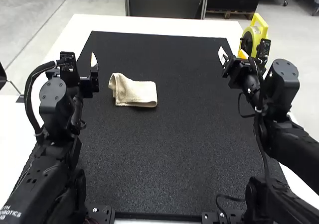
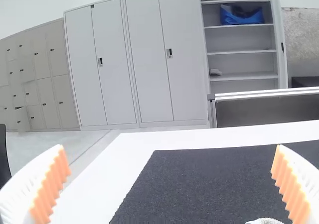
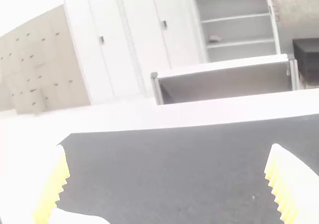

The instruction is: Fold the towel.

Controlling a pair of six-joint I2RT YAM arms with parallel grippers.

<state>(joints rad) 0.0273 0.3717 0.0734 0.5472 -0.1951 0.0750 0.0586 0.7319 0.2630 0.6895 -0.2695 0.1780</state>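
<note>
Apparently between folds: towel [image 1: 135,91] lies on black mat [image 1: 164,154] near left claw [image 2: 169,152], seemingly doubled, one end rumpled. Left claw and right claw [image 3: 167,152] both wide, empty. Next move likely calls for keeping both claws raised, drawing them outward, leaving towel as is.

A black mat [image 1: 179,154] lies flat on the white desk [image 1: 159,25]. Near its far right corner — a yellow hand reel [image 1: 256,34].
</note>
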